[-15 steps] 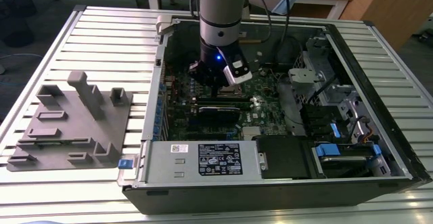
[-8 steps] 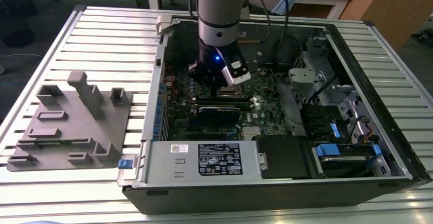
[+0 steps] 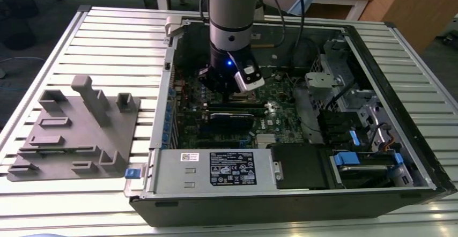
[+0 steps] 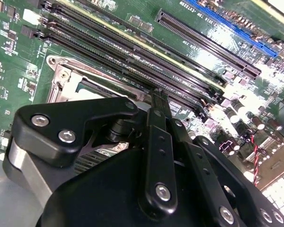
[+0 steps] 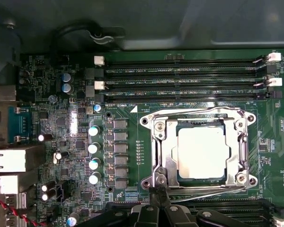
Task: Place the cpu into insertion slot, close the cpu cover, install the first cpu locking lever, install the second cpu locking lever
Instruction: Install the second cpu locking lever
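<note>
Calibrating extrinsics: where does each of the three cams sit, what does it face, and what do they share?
Exterior view: off the arm, above, looking down into the open computer case; shows the arm.
First wrist view: on the arm, facing straight onto the motherboard, with the cpu inside the cpu cover; gripper at the edge.
Second wrist view: on the arm, low and oblique; gripper in the foreground.
Both wrist views share the gripper and cover.

Even overhead light; glare on cpu [image 5: 201, 152]; tool [image 4: 156, 97] close, sharp.

A lab or workshop: an open computer case [image 3: 400, 113] on a slatted metal bench [image 3: 107, 38].
</note>
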Action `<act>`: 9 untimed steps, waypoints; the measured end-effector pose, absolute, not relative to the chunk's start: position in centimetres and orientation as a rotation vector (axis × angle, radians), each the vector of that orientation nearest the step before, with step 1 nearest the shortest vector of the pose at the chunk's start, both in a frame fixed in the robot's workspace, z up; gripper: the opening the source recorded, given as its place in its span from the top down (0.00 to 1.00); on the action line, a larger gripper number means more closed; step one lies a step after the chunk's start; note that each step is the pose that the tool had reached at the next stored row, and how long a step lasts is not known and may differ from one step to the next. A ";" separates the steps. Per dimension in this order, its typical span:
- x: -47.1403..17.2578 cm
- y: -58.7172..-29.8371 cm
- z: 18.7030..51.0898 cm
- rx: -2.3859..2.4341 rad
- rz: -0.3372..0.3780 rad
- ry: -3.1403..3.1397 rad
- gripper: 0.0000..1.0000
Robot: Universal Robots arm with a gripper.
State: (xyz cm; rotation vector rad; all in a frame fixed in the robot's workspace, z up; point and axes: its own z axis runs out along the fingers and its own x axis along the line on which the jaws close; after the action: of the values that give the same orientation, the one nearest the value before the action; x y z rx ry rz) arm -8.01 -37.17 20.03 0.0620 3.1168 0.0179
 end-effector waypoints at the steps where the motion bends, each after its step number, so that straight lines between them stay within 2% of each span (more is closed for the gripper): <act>1: -8.0 -37.2 20.0 0.062 0.022 3.117 0.89; 9: -8.0 -37.2 20.3 0.062 0.026 3.117 0.89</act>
State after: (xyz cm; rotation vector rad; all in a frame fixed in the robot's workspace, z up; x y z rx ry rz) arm -8.01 -37.17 20.27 0.0620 3.1167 0.0257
